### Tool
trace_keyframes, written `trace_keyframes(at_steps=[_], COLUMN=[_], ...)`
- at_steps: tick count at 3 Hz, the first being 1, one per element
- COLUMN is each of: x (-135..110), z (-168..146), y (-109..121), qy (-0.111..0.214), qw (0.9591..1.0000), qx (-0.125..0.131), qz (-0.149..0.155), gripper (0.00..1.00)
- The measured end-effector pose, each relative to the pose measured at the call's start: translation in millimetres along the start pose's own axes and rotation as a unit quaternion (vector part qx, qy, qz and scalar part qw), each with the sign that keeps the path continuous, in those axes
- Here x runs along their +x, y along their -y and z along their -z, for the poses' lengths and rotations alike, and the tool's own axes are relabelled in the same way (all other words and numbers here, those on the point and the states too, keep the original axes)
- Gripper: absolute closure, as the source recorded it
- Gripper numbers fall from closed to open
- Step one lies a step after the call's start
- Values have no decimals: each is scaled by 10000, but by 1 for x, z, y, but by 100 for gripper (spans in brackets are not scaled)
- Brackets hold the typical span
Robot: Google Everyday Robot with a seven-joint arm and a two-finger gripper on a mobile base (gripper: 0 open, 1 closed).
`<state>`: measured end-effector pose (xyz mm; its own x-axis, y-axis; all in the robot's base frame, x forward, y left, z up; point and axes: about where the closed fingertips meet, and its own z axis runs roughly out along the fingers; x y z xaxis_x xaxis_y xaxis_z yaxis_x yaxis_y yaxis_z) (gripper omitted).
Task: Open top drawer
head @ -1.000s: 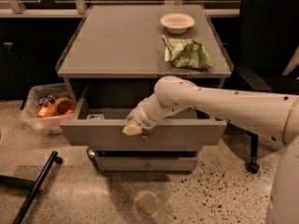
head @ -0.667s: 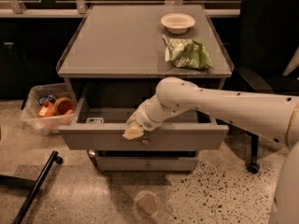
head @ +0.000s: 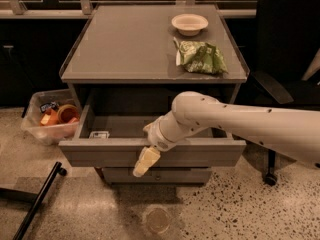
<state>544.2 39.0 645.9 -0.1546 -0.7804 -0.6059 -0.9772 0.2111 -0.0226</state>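
1. Only 1 camera served, looking steeply down from in front of the cabinet at close range, facing its worktop and open top drawer.
2. The arm entered from the view's right; the end effector hung at the drawer front, lower centre.

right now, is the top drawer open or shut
Open. The top drawer stands well out from the cabinet, baring its inside and a small item there. The gripper is at its front panel's middle.

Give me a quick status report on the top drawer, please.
Gripper at the middle of the top drawer front. Drawer pulled out, inside showing. Nothing blocking it in view; plastic bin on floor by its left corner.
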Motion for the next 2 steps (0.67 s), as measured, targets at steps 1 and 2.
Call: trace_keyframes(at_steps=[1, 2], x=[0, -9], z=[9, 24], y=[-6, -3], qy=[-3, 31], qw=[9999, 9994], qx=[55, 247], qz=[87, 238], gripper=[0, 0])
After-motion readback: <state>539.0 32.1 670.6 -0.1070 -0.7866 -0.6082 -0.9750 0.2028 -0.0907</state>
